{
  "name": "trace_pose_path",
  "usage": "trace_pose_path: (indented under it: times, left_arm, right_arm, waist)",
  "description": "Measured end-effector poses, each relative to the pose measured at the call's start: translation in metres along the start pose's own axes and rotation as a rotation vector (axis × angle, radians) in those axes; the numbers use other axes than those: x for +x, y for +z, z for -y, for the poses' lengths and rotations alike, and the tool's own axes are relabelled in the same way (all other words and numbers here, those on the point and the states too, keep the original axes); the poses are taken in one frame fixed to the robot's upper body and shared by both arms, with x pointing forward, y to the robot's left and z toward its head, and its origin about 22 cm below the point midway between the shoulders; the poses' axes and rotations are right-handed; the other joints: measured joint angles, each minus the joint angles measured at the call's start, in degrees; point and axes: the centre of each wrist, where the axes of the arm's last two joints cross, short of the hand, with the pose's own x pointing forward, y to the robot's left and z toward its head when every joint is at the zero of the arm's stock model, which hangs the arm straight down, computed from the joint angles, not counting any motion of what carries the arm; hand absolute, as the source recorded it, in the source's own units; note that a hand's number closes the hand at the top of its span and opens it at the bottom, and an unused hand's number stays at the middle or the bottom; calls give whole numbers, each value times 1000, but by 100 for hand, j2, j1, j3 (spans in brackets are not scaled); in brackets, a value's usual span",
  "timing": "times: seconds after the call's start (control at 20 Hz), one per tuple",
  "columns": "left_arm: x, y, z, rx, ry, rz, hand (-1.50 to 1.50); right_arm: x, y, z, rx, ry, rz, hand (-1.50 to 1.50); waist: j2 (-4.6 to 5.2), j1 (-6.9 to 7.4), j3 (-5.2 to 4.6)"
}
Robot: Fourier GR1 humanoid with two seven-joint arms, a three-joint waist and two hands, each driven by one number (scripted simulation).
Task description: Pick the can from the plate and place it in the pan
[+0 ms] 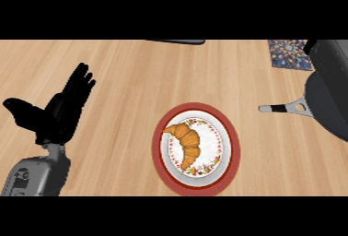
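A white plate with a flowered inner band and a red rim lies at the middle of the wooden counter. On it rests a golden croissant; no can shows anywhere. A dark grey pan sits at the right edge, cut off by the frame, its grey handle pointing left toward the plate. My left hand is open at the far left, fingers straight and up, thumb out to the left, well apart from the plate. My right hand is out of view.
A colourful patterned mat lies at the back right, next to the pan. A dark grey shape rises above the pan at the right edge; I cannot tell what it is. A dark strip shows at the far edge.
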Motion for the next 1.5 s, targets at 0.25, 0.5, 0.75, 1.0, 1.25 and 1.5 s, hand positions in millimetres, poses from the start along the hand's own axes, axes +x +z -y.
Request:
trace_pose_path:
  times: [0.25,0.5,0.75,1.0,1.25,1.5]
  left_arm:
    - [1,-3,4,-11,0,0,0]
    - [5,-6,5,1,0,-1,0]
    - [2,-5,4,23,2,-18,0]
    - [-3,1,-2,43,4,-35,0]
    - [-4,1,-10,71,4,-37,0]
    - [-7,3,-12,84,11,-41,0]
  right_arm:
    - [-1,-21,26,-69,1,-88,150]
    - [-10,-39,28,-125,16,-155,150]
    - [-21,-52,16,-154,14,-192,150]
    - [-40,-69,-1,-182,2,-228,150]
    - [-56,-76,-29,-180,-21,-229,150]
    - [-81,-80,-70,-155,-69,-221,150]
  waist:
    - [5,42,10]
    - [-10,-25,23]
    - [-76,-190,29]
    - [-143,-324,32]
    - [-188,-473,33]
    - [-197,-533,39]
